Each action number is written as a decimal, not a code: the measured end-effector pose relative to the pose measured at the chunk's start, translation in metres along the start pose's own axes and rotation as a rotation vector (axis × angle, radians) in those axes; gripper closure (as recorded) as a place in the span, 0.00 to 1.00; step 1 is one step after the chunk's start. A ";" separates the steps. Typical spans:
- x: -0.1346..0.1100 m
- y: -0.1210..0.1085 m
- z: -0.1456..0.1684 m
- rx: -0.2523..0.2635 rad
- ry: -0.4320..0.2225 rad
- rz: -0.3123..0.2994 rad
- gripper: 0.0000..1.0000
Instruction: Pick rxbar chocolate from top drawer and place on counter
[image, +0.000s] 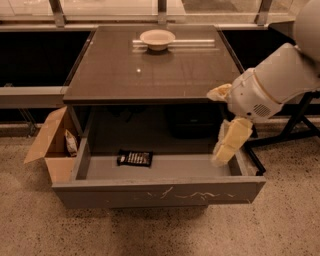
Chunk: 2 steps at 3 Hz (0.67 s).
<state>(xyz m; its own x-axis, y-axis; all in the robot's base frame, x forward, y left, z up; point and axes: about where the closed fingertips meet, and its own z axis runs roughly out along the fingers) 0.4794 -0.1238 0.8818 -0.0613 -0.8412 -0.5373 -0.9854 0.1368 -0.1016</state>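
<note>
The rxbar chocolate is a small flat black wrapper with pale print, lying on the floor of the open top drawer, left of its middle. The grey drawer is pulled out below the dark brown counter. My gripper hangs from the white arm over the drawer's right end, pointing down, well to the right of the bar and apart from it. It holds nothing that I can see.
A pale bowl stands at the back of the counter. A brown cardboard box with a pale snack packet sits on the floor left of the drawer. A dark stand's legs are at the right.
</note>
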 end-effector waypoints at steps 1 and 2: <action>0.002 -0.003 0.060 -0.115 -0.079 -0.007 0.00; 0.004 -0.009 0.095 -0.159 -0.118 0.009 0.00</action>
<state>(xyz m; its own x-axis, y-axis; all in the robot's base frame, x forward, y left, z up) 0.5035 -0.0784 0.8013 -0.0601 -0.7718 -0.6331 -0.9982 0.0513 0.0322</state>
